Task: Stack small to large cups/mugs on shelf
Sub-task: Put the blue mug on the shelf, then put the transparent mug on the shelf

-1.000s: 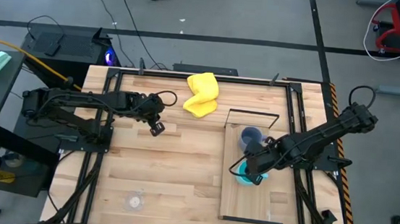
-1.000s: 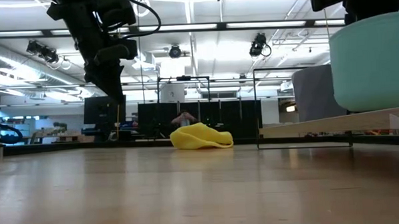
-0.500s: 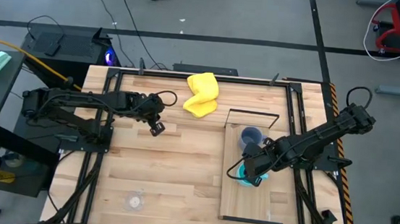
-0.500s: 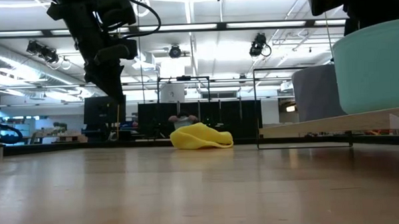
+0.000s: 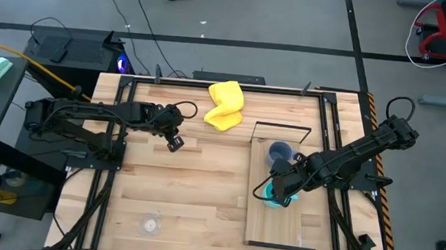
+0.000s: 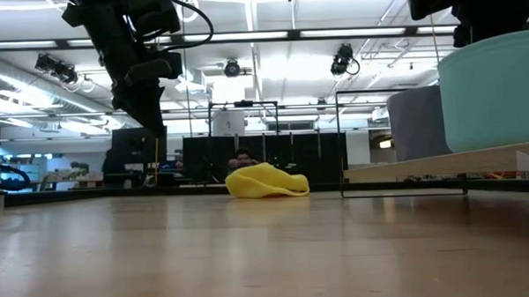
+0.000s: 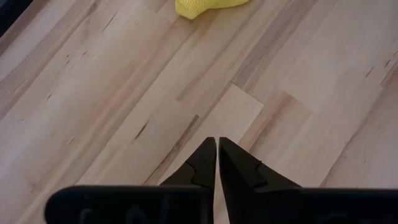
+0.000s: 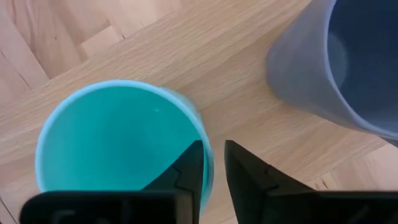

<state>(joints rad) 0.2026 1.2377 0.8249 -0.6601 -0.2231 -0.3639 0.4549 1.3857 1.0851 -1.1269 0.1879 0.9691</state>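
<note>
The cyan mug is upright over the pale shelf board, and my right gripper is opening at its rim. The grey-blue mug stands on its base on the shelf, just beyond it toward the far edge. The clear cup stands on the tabletop near the front left. My left gripper is shut and empty, above the table's left middle; its fingertips nearly touch. My right gripper is opening around the cyan mug's rim wall, one finger inside the mug and one outside. The fingers come from above, pointing down. The mug is upright, its base at the shelf's surface; whether it rests there I cannot tell.
A yellow cloth lies bunched at the far middle of the table. The shelf has thin black frame ends. The grey-blue mug stands close beside the cyan one. Bare planks lie between the two arms.
My right gripper has gone down a little with the cyan mug, toward the shelf; the mug stays upright.
</note>
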